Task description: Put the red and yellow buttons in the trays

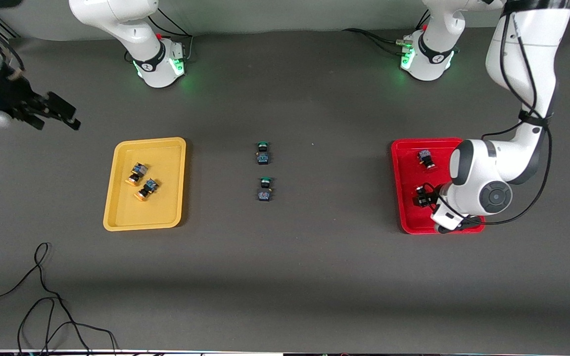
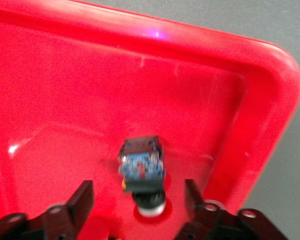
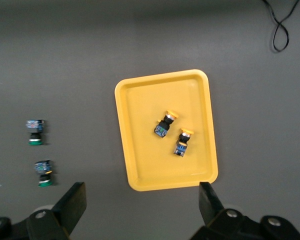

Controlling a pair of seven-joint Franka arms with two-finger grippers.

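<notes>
The red tray [image 1: 403, 207] holds one red button [image 1: 426, 158] near its edge farther from the front camera. My left gripper [image 1: 421, 196] is low over this tray and open. In the left wrist view a second red button [image 2: 141, 170] lies on the red tray's floor [image 2: 65, 100] between the spread fingers [image 2: 82, 200], touching neither. The yellow tray [image 1: 166, 207] holds two yellow buttons [image 1: 136, 174] [image 1: 147, 189]; they also show in the right wrist view [image 3: 165, 125] [image 3: 182, 142]. My right gripper [image 1: 60, 114] is open and empty, raised at the right arm's end of the table.
Two green-capped switches [image 1: 262, 152] [image 1: 264, 189] lie at the table's middle, between the trays. They also show in the right wrist view [image 3: 35, 131] [image 3: 43, 172]. A black cable [image 1: 42, 296] loops on the table near the front camera at the right arm's end.
</notes>
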